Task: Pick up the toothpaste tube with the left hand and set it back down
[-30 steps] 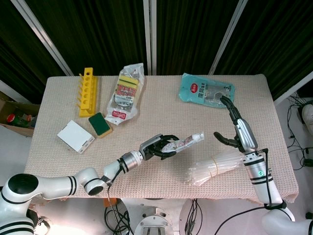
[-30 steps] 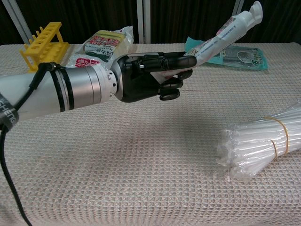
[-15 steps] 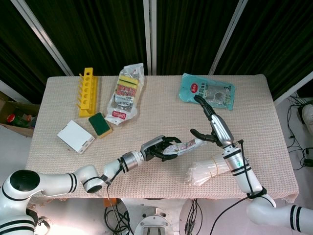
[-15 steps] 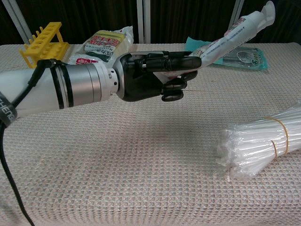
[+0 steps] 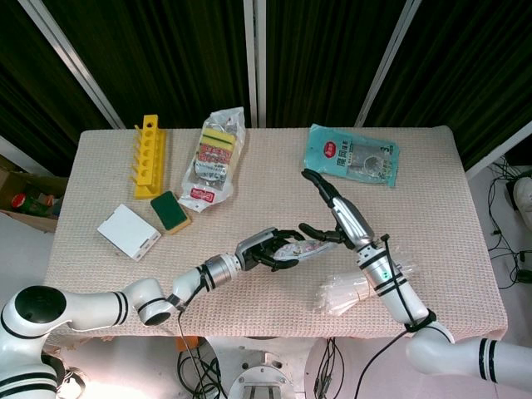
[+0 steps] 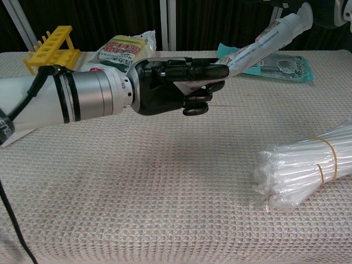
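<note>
Holding the toothpaste tube [image 6: 264, 43] by its flat end in my left robot hand [image 6: 176, 87]; it's light, squishy, kinda slippery, so easy does it.

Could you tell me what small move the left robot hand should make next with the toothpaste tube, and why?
Probably hold it steady while the right hand reaches for it: the left robot hand grips the white toothpaste tube above the beige woven tablecloth, cap end tilted up, and bare cloth lies beneath.

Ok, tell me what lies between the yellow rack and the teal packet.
In the head view, the sponge pack lies between the yellow rack and the teal packet.
</note>
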